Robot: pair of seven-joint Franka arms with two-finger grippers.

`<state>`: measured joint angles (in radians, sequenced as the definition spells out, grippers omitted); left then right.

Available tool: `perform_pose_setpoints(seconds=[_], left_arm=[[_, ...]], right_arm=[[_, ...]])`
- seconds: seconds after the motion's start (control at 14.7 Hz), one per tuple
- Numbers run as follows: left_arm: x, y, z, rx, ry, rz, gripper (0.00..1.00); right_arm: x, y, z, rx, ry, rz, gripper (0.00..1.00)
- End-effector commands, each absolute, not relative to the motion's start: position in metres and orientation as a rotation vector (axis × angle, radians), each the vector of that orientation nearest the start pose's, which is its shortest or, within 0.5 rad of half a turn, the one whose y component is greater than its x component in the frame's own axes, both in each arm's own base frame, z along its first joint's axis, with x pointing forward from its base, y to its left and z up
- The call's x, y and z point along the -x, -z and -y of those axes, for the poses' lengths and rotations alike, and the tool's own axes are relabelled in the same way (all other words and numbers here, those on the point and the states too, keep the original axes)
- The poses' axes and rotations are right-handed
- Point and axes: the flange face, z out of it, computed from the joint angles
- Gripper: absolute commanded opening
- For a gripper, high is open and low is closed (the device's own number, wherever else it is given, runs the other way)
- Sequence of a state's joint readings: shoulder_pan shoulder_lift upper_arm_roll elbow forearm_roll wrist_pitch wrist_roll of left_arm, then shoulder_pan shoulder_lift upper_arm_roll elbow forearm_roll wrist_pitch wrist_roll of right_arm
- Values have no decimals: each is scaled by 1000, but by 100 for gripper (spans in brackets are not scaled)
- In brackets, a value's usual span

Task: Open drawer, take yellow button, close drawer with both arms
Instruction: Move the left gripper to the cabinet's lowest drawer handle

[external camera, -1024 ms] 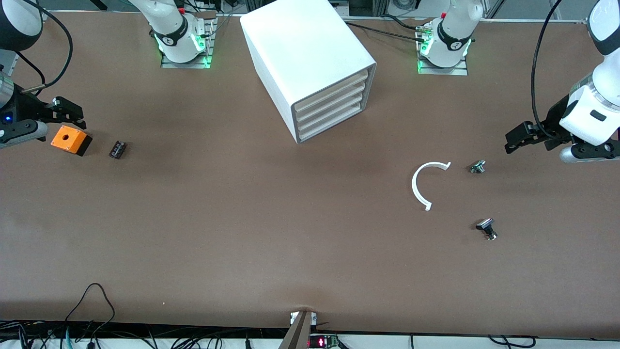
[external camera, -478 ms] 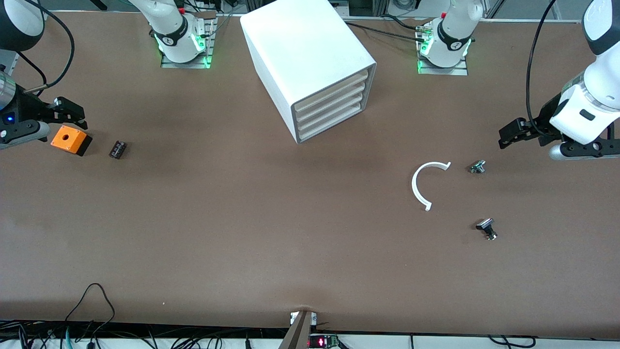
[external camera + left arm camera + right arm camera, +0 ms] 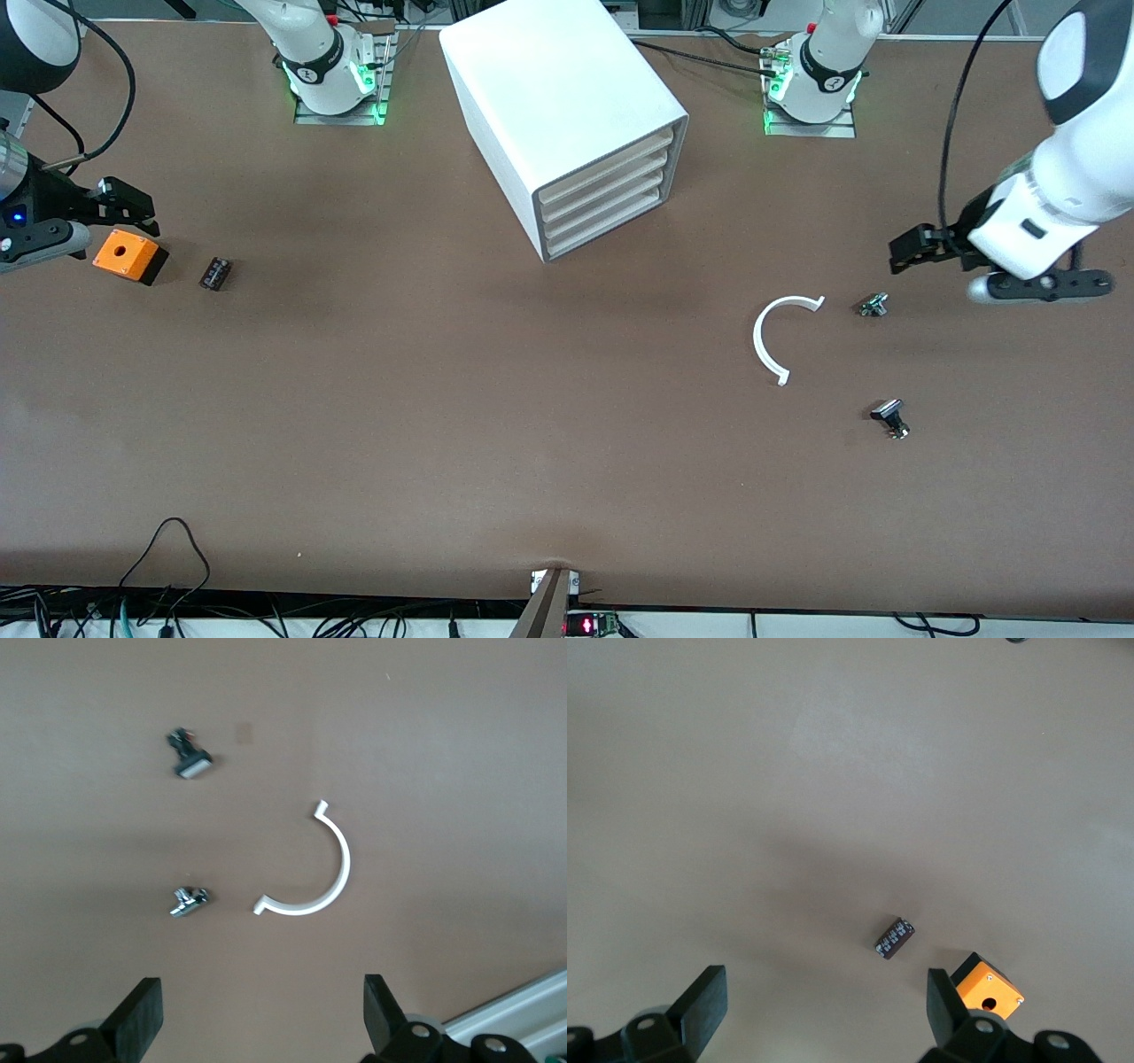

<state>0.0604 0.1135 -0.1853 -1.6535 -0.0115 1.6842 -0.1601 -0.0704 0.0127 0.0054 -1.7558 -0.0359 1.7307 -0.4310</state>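
The white cabinet [image 3: 567, 106] stands at the table's back middle with all four slim drawers shut. The top drawer [image 3: 609, 159] is flush with the three below it. The button is hidden. My left gripper [image 3: 902, 251] is open and empty, in the air over bare table at the left arm's end, close to a small silver part [image 3: 873, 305]. In the left wrist view its gripper [image 3: 261, 1014] is wide apart with nothing between. My right gripper [image 3: 133, 208] is open and empty over the orange box with a hole [image 3: 128, 255]. It is also wide apart in the right wrist view [image 3: 826, 997].
A white C-shaped ring [image 3: 756, 337] lies on the table and also shows in the left wrist view [image 3: 341, 873]. A black-and-silver part [image 3: 889, 417] lies nearer the front camera. A small black part [image 3: 215, 273] lies beside the orange box [image 3: 988, 989].
My left arm has moved toward the middle of the table, bringing its gripper closer to the small silver part. The right arm has hardly moved.
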Motion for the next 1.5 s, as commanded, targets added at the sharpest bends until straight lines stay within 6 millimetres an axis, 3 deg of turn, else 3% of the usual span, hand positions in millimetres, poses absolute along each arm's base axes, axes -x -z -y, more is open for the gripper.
perform_pose_setpoints(seconds=[0.0,0.34,0.61,0.75,0.96,1.16,1.3,1.43], left_arm=[[-583,-513,88,3170,-228,-10,100],[-582,-467,125,3408,-533,50,100],[-568,-439,159,3549,-774,103,100],[-562,-428,179,3588,-885,104,100],[-549,-394,215,3637,-1148,149,100],[-530,-350,246,3705,-1356,-17,100],[-522,-329,253,3735,-1396,-112,100],[-511,-308,262,3743,-1402,-264,100]], right_arm=[[-563,-543,38,3093,-92,634,100],[-565,-540,36,3081,-96,668,100],[-571,-545,13,2995,-84,1012,100],[-574,-552,-5,2982,-65,1066,100],[-574,-554,-7,2970,-56,1067,100],[-566,-551,-1,2957,-142,1062,100],[-565,-549,-1,2937,-170,1071,100],[-568,-554,-5,2839,-144,1309,100]])
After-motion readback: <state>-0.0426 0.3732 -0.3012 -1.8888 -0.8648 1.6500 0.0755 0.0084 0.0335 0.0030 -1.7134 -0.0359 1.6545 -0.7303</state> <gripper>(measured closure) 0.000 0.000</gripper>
